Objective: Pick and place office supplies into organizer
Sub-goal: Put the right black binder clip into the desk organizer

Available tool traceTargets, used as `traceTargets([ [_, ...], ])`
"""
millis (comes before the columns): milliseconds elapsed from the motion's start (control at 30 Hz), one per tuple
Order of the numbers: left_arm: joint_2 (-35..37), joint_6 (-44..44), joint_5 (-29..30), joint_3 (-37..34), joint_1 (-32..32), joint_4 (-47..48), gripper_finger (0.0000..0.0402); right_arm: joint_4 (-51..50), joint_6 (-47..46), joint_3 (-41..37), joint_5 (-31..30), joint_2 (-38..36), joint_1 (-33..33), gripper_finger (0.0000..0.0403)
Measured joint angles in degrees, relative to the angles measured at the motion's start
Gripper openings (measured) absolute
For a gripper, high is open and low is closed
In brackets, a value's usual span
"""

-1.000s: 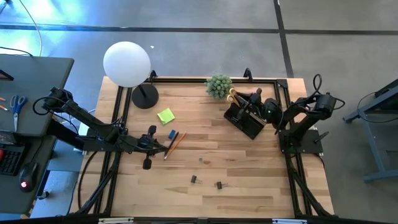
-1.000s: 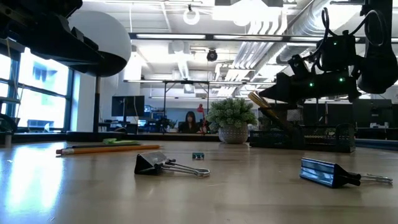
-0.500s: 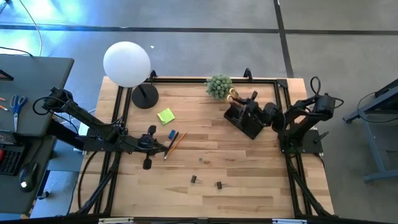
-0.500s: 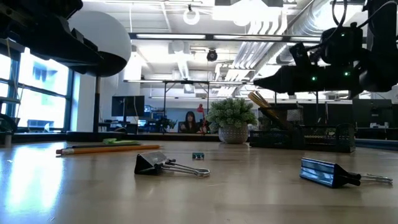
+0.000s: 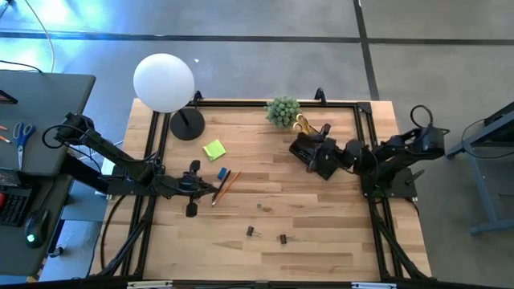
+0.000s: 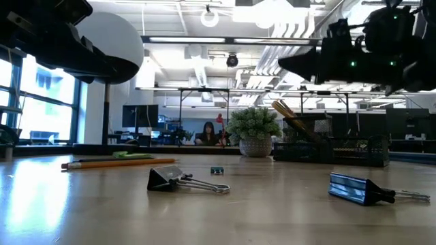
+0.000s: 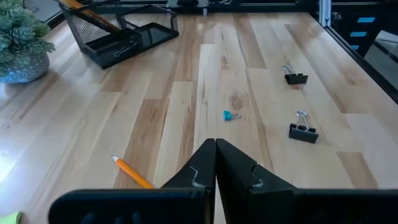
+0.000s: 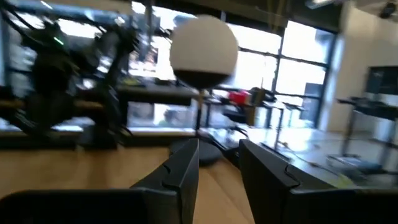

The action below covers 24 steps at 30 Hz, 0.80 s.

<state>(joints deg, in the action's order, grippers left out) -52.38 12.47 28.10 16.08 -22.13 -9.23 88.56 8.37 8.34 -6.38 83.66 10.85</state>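
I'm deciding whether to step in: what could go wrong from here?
The right pincer hangs open right over the organizer, so its arm might knock it or the yellow-handled scissors leaning out. The left pincer sits shut beside the orange pencil and may push it rather than grasp it.

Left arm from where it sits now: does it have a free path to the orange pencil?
Probably yes. The left end effector, fingers shut, hangs right at the orange pencil, which lies on bare table beside a dark pen; nothing stands between them. It must open first.
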Motion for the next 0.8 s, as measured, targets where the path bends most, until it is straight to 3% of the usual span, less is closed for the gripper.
traceTargets([
  [133, 0.0, 0.0, 0.0, 0.0, 0.0, 0.0, 0.0001, -1.1, -2.4, 3.7, 3.8, -0.8, -1.7, 0.0108],
  [200, 0.0, -0.1, 0.3, 0.0, 0.0, 0.0, 0.0001, -6.4, -2.4, 7.1, 3.9, -0.8, -3.0, 0.0108],
  [433, 0.0, -0.2, 1.1, 0.0, 0.0, -0.1, 0.0001, -45.8, 2.6, 24.6, 4.1, 0.9, -7.2, 0.0108],
  [533, 0.0, -0.2, 1.1, 0.0, 0.0, 0.0, 0.0001, -56.5, 4.1, 31.2, 4.1, 3.2, -8.3, 0.0108],
  [800, 0.0, -0.2, 1.0, 0.0, 0.0, 0.5, 0.0001, -63.3, 4.1, 37.4, 4.8, 8.9, -9.4, 0.0108],
])
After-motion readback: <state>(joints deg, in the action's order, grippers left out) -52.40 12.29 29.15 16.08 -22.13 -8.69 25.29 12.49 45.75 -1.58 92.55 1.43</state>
